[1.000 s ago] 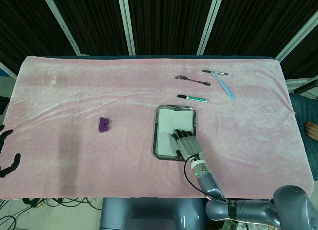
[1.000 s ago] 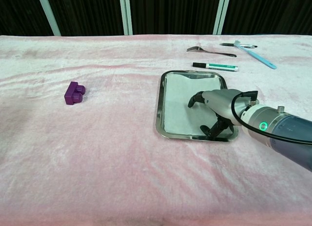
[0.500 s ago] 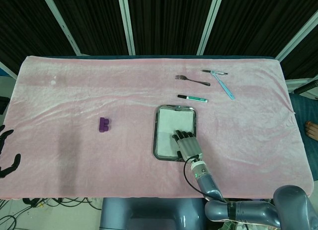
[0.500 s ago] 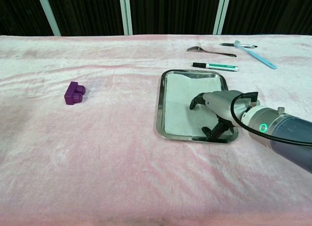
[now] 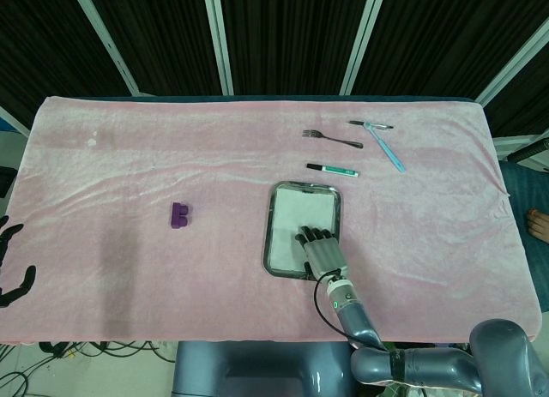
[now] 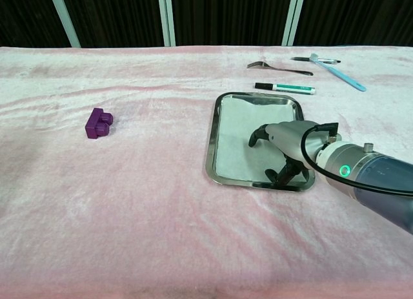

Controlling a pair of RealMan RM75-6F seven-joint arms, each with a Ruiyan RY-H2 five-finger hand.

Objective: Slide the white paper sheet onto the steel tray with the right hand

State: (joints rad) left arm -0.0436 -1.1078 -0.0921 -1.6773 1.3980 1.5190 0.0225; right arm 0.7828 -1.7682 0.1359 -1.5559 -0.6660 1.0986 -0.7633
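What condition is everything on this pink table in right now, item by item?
white paper sheet: lying flat inside the tray.
steel tray: flat on the cloth, holding the paper.
right robot hand: over the tray's near right part, fingers on the paper.
left robot hand: over the table's left edge, holding nothing.
green marker: capped, lying beyond the tray.
fork: lying flat.
blue toothbrush: lying flat.
purple block: resting alone, left of the tray.

Your right hand [image 6: 284,146] covers the near right part of the white paper sheet [image 6: 237,134], so its contact there can't be read. Your left hand [image 5: 10,264] is cut by the head view's left edge; finger posture indistinct.
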